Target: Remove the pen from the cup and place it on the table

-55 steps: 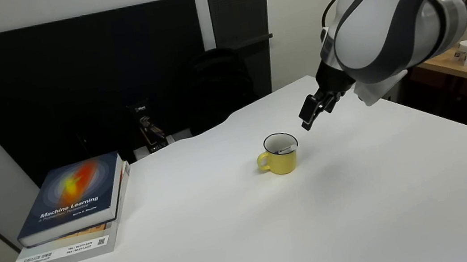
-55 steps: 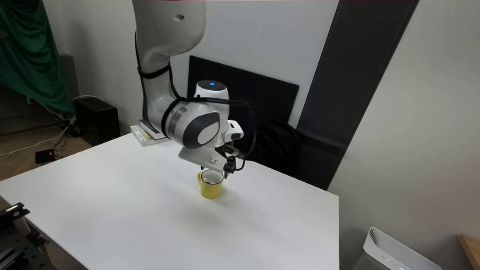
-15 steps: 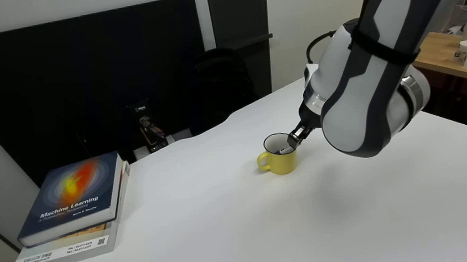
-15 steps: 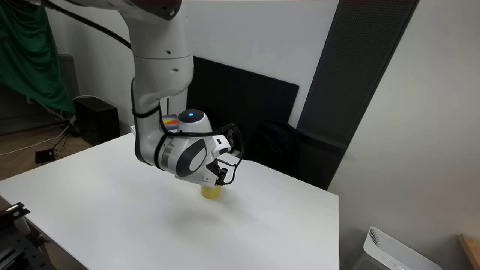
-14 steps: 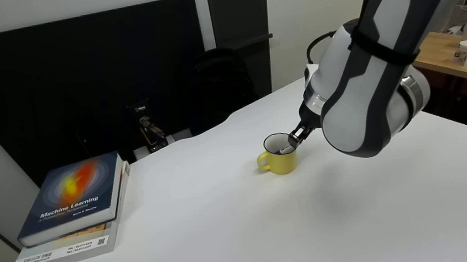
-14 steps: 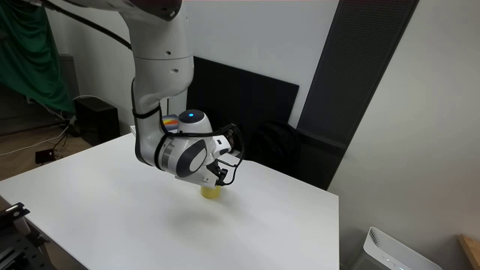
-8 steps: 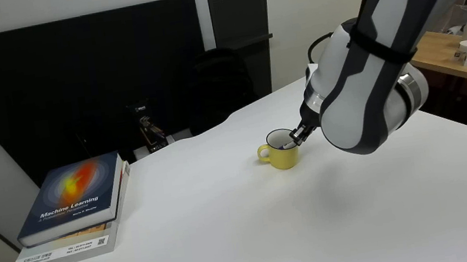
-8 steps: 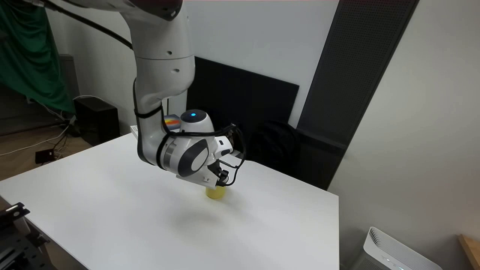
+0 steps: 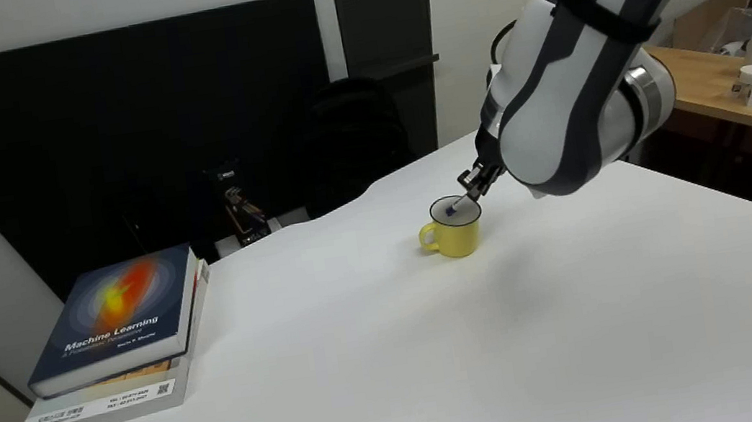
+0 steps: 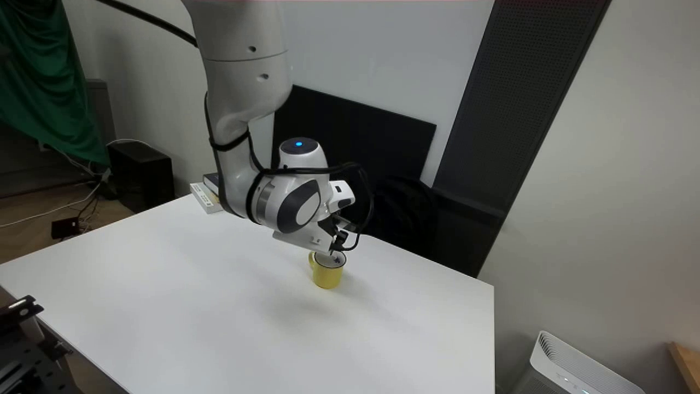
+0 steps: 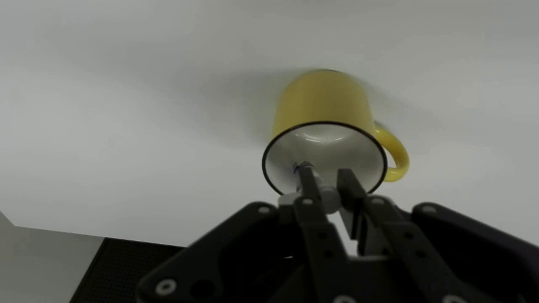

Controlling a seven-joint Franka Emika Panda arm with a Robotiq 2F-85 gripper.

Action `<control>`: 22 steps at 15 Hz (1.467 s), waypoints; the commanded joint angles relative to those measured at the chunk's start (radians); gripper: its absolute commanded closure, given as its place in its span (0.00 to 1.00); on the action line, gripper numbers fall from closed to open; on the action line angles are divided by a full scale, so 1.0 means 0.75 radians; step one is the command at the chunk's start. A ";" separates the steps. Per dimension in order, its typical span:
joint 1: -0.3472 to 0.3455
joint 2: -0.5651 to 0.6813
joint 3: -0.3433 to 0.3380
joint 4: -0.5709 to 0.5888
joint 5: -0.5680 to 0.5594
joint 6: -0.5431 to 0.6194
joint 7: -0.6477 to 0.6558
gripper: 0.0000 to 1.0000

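The white table (image 9: 339,375) spreads wide and plain. Above it the gripper (image 11: 328,176) hangs slanted, its jaws nearly together. Below them the yellow cup (image 9: 458,238) stands upright. The smallest thing, the pen (image 9: 459,205), is pinched between these jaws by its pale upper end, blue end pointing down at the cup's mouth, perhaps inside. I judge it light, stiff, smooth; it could swivel, so holding nearer the middle would be safer.

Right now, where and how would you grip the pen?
I'd take the pen by its pale upper end, from above. It slants, blue end down in the cup, pale end up, so that end looks easiest to reach. The gripper holds it there.
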 commanded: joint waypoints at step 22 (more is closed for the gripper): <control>-0.706 -0.248 0.640 0.035 0.592 -1.079 -0.557 0.96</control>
